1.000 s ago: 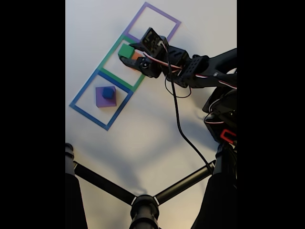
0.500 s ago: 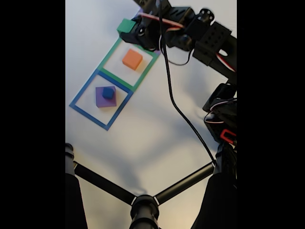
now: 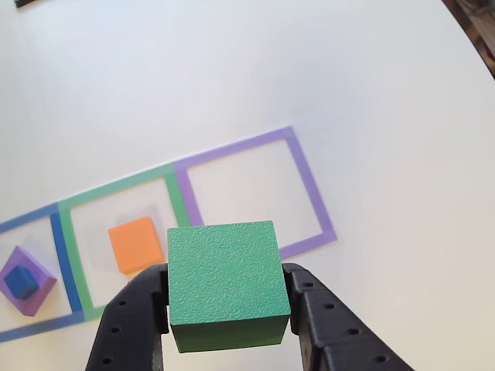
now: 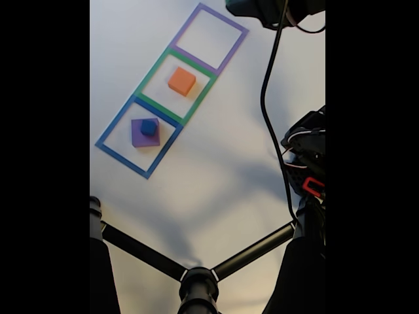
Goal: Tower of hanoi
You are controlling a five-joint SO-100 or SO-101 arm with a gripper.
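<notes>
Gripper (image 3: 229,325) is clamped on the green cube (image 3: 224,280), seen in the other view: one black finger (image 3: 131,325) presses the cube's left face, the other its right face, and the cube sits squarely between them, filling the gap. The cube is lifted clear of the white table (image 3: 232,85). In that view it hangs in front of the near edge of the tape row, overlapping the boundary between the green tape square (image 3: 68,232) and the purple tape square (image 3: 309,185).

Orange block (image 3: 136,244) lies flat inside the green tape square, just left of the held cube in the other view, not touching it. Purple slab (image 3: 31,284) sits in the blue tape square (image 3: 56,232) at the far left, with the small blue cube (image 3: 22,281) on top of it.

Fixed view matches this layout: orange block (image 4: 182,81) in the middle square, purple slab (image 4: 139,136) with blue cube (image 4: 149,127) stacked on it in the near-left square, the far purple square bare inside. A dark part of the arm (image 4: 272,10) shows at the top edge there, with a black cable (image 4: 267,98) hanging down from it; the fingers and green cube can't be made out in that view.
</notes>
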